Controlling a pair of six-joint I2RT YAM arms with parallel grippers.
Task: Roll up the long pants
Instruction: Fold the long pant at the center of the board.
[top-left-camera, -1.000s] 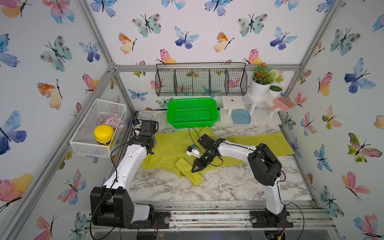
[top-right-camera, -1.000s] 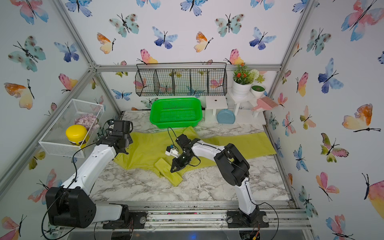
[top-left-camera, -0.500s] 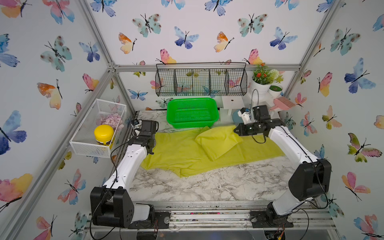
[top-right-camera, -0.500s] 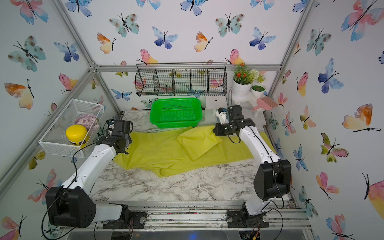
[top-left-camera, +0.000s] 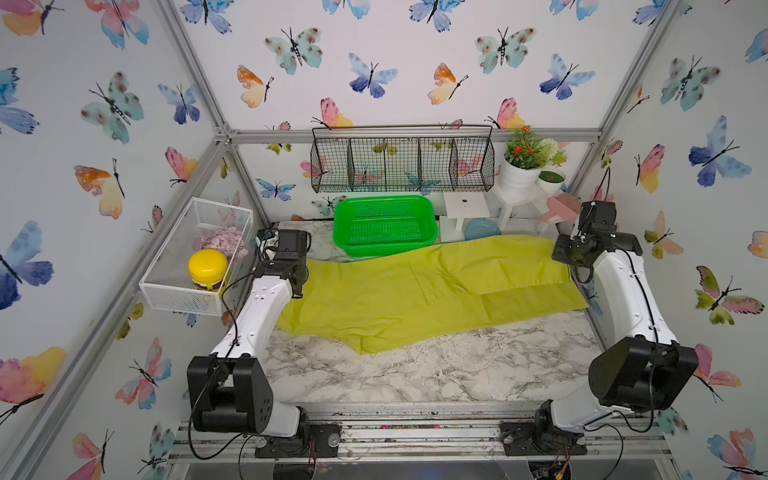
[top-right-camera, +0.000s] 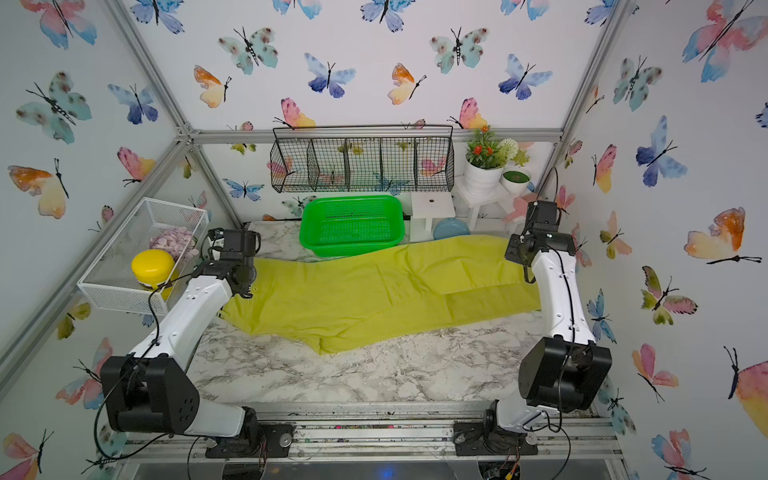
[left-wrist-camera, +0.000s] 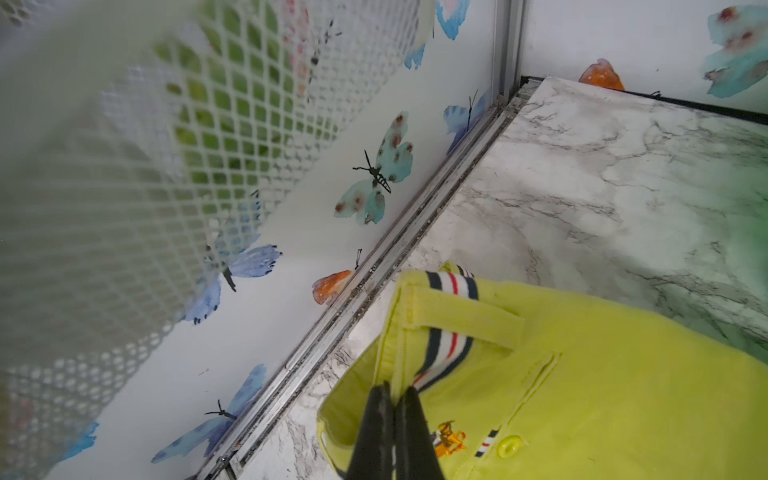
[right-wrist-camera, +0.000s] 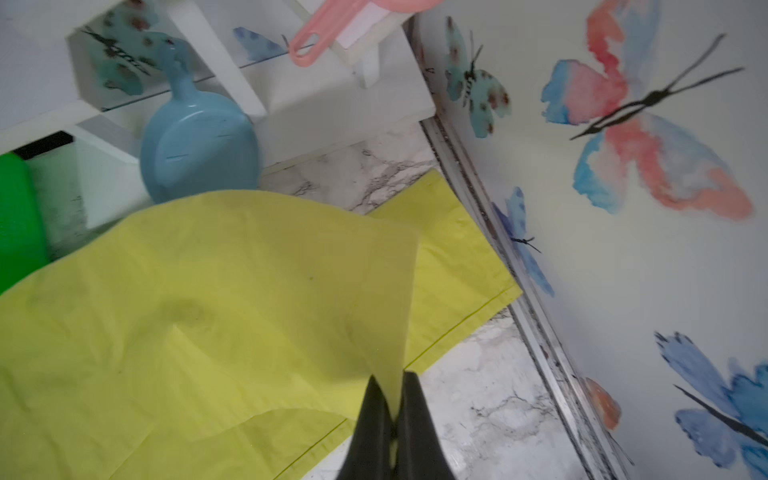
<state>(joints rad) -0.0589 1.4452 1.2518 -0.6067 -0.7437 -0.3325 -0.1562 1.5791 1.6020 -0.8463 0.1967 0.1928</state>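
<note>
**Pants stretched out, nothing rolled yet**

The table (top-left-camera: 415, 374) carries the pants (top-left-camera: 415, 299), spread full length just in front of the basket (top-left-camera: 386, 248). No roll has been started, so the whole task is likely left. Left of the basket, the left gripper (left-wrist-camera: 392, 399) is clamped on the waistband (left-wrist-camera: 446, 349). Right of the basket, the right gripper (right-wrist-camera: 392, 380) pinches a lifted leg end.

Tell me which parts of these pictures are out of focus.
Left wrist view: the white mesh basket near the lens is blurred, the long pants sharp. Right wrist view: the green basket is soft. Both top views: sharp across the marble table.
</note>
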